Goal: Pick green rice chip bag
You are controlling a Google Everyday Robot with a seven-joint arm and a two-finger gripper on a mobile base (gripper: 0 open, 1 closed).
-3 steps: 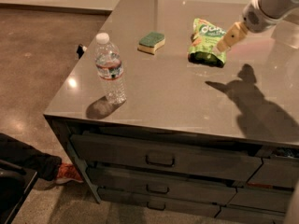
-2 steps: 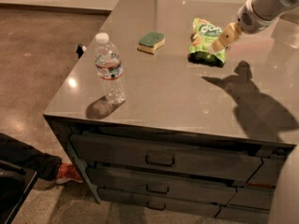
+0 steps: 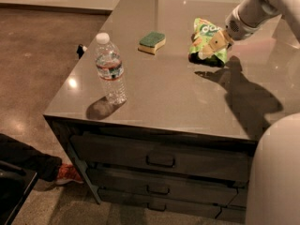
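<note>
End effector (image 3: 211, 46) at green rice chip bag (image 3: 205, 32), grip unclear; sponge (image 3: 152, 42) nr, bottle (image 3: 110, 71) farther.

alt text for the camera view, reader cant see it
A robot arm reaches in from the right with its gripper at a green rice chip bag lying on a grey cabinet top. A green-topped sponge lies left of the bag, and a capped water bottle stands upright near the front left corner.

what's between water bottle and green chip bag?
Camera view: only the green-topped yellow sponge, slightly behind that line; rest bare grey tabletop. Gripper at the crinkly green chip bag.
</note>
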